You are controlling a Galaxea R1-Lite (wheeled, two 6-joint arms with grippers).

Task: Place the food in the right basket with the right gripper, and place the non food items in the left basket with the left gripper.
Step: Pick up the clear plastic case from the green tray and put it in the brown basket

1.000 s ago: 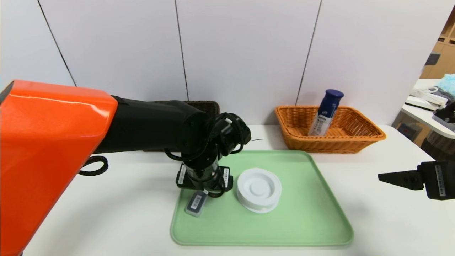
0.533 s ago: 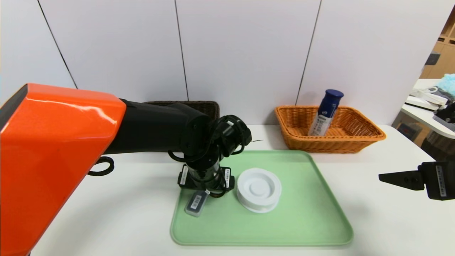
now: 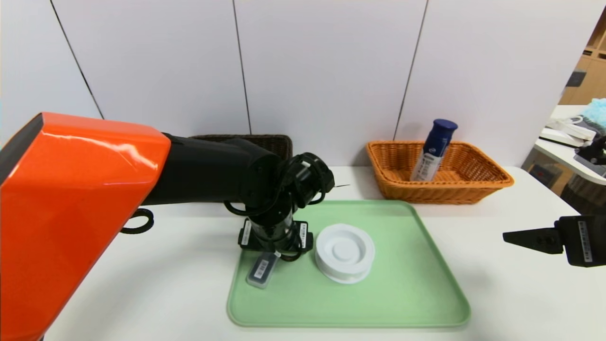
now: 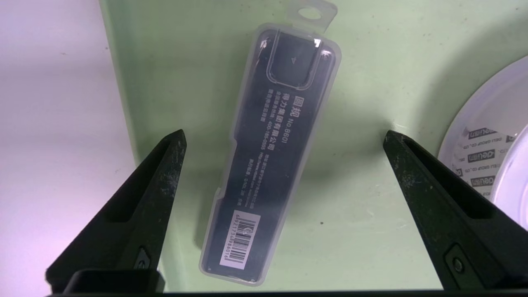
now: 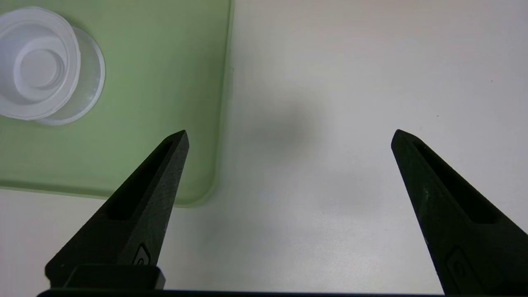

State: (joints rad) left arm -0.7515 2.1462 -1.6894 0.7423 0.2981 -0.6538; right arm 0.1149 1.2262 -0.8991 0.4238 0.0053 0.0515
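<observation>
A slim grey case [image 3: 261, 271] with a barcode label lies at the left edge of the green tray [image 3: 416, 293]. My left gripper [image 4: 284, 138] hangs open just above the case [image 4: 268, 156], one finger on each side, not touching it. The flat white round container [image 3: 344, 252] sits on the tray, just right of that gripper. The food, a navy-capped bottle [image 3: 433, 150], leans inside the orange right basket [image 3: 492, 173]. The dark brown left basket [image 3: 272, 141] is mostly hidden behind my left arm. My right gripper [image 3: 506, 235] hovers open and empty over the table, right of the tray.
The orange shell of my left arm [image 3: 71, 213] fills the left of the head view. The white table [image 5: 330, 103] lies bare under the right gripper [image 5: 290, 134], with the tray's corner [image 5: 198, 194] beside it. A side desk with clutter [image 3: 577, 137] stands at the far right.
My left arm has shifted slightly to the right, its wrist settling a little nearer the grey case. The right arm, the case, the container and the bottle have not moved.
</observation>
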